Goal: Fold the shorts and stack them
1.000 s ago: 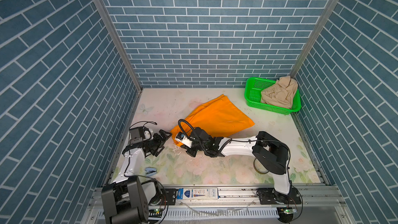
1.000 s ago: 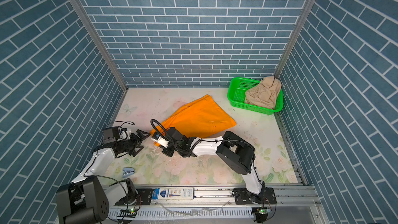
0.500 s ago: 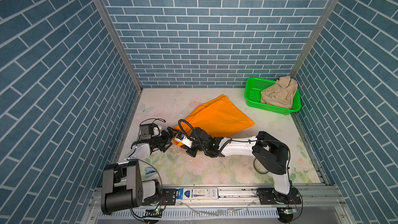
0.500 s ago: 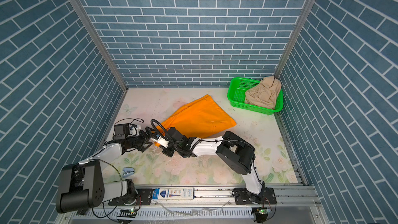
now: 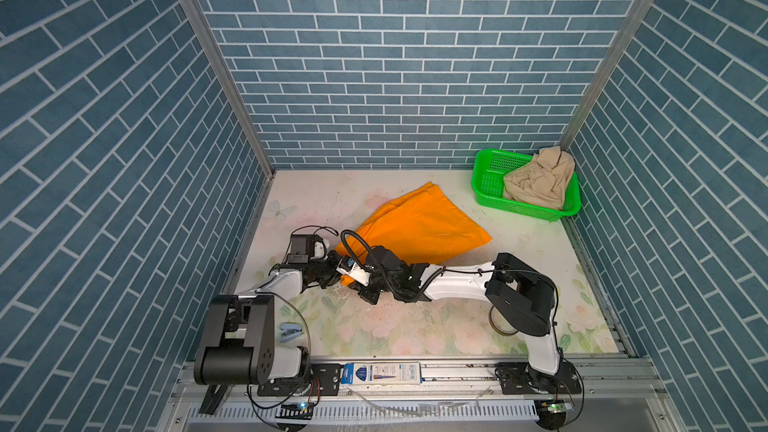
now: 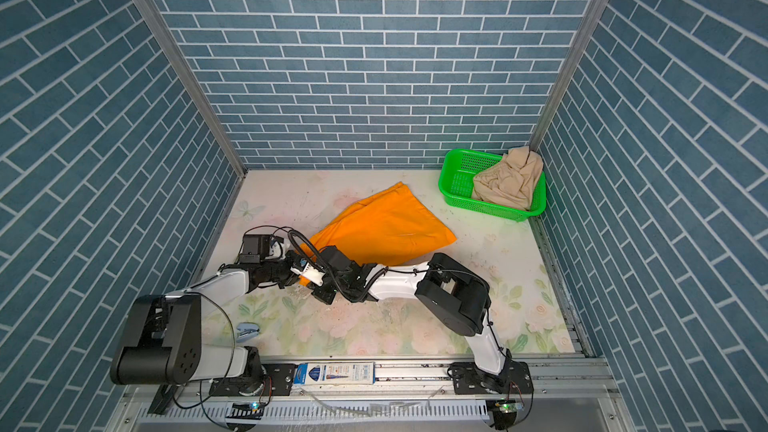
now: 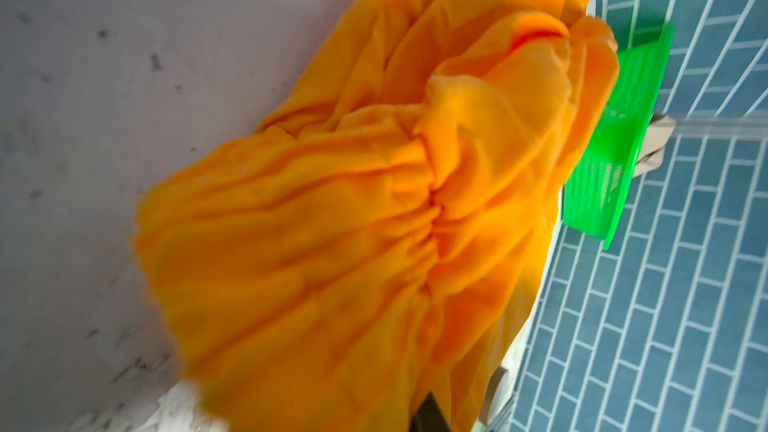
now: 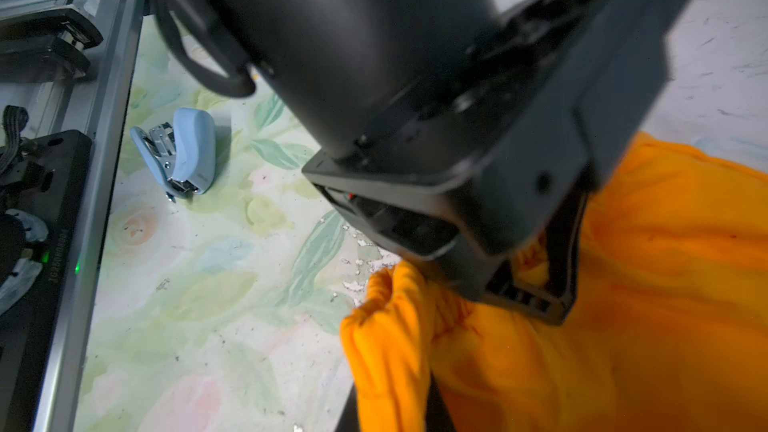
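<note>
The left gripper [image 8: 534,284] fingers are closed on the gathered waistband [image 8: 386,297] of the orange shorts [image 5: 419,226], mid-tabletop. The right gripper [image 8: 390,411] fingers straddle it; whether they grip cannot be told. The beige shorts [image 5: 536,182] lie in the basket [image 5: 519,206], rear right corner. Space both grasps apart along the waistband, then spread flat.

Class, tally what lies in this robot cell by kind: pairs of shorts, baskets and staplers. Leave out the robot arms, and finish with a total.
Shorts: 2 (orange shorts, beige shorts)
Baskets: 1 (green basket)
Staplers: 1 (blue stapler)
Total: 4
</note>
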